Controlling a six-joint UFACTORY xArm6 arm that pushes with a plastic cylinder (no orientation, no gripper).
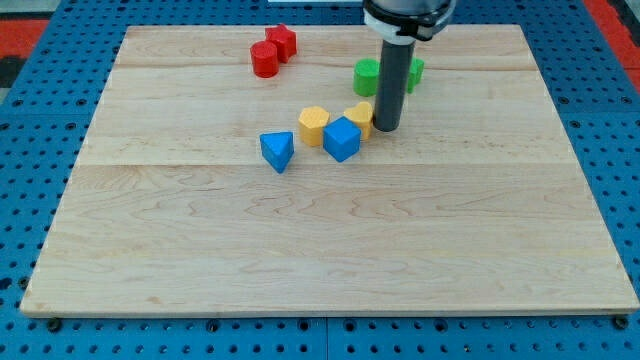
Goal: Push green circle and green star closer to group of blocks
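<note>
The green circle (367, 76) sits near the view's top, just left of my rod. The green star (415, 72) peeks out on the rod's right side, partly hidden by it. My tip (386, 129) rests on the board just below the two green blocks and right beside the yellow block (360, 118) that it partly hides. The group lies to the tip's left: a yellow hexagon (313, 125), a blue cube (341, 138) and a blue triangle-like block (277, 150).
Two red blocks, a cylinder (265, 59) and a star-like one (282, 41), touch each other at the view's top left. The wooden board (320, 250) lies on a blue pegboard.
</note>
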